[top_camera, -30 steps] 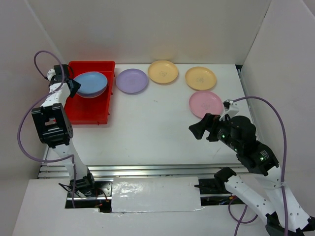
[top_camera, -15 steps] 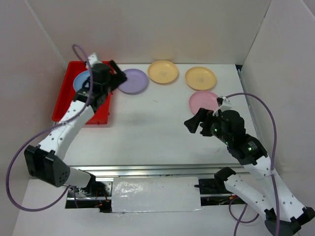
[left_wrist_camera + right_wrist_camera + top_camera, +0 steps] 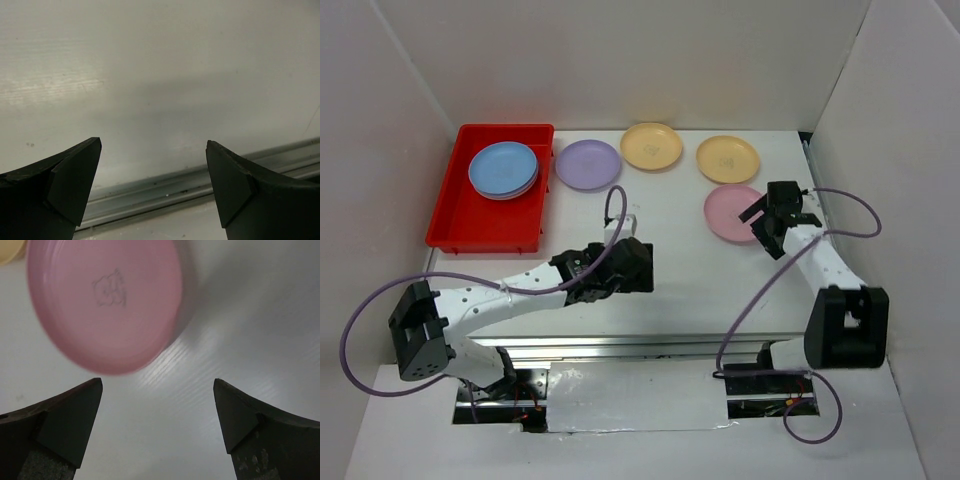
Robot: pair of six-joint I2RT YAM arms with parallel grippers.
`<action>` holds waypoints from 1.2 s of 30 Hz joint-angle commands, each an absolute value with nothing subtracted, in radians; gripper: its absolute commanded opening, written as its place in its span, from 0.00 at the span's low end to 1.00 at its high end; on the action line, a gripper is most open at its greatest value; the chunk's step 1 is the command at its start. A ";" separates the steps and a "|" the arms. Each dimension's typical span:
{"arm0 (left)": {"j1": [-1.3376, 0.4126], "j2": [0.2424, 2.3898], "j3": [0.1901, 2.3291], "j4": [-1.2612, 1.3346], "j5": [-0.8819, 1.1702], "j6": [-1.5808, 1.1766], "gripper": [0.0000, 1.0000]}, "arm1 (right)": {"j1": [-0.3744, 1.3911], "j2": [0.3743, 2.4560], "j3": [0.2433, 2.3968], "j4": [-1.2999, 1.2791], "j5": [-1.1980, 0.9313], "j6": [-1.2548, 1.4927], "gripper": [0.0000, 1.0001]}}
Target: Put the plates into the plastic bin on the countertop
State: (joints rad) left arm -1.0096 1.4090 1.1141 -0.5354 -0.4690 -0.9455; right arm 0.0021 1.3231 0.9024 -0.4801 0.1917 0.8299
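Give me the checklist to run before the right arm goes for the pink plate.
1. Jaws of the right gripper open: ok, wide apart.
2. Nothing held in the right gripper: ok.
3. The pink plate centred in its gap: not ok, it lies ahead, offset to the left in the wrist view.
4. The left gripper open and empty: ok, over bare countertop.
5. The left gripper apart from the pink plate: ok, mid-table.
6. Room in the red bin: ok, the blue plates fill only its far end.
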 commanded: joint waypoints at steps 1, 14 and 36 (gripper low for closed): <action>-1.097 1.402 1.163 -0.647 -0.569 -0.997 0.99 | -0.057 1.463 1.018 -0.440 0.328 0.904 1.00; -1.149 1.190 1.003 -0.695 -0.607 -1.045 0.99 | -0.078 1.824 1.187 -0.489 0.250 0.835 0.63; -0.634 1.433 1.218 -0.581 -0.258 -0.670 0.99 | 0.663 1.364 1.163 -0.665 0.361 0.698 0.00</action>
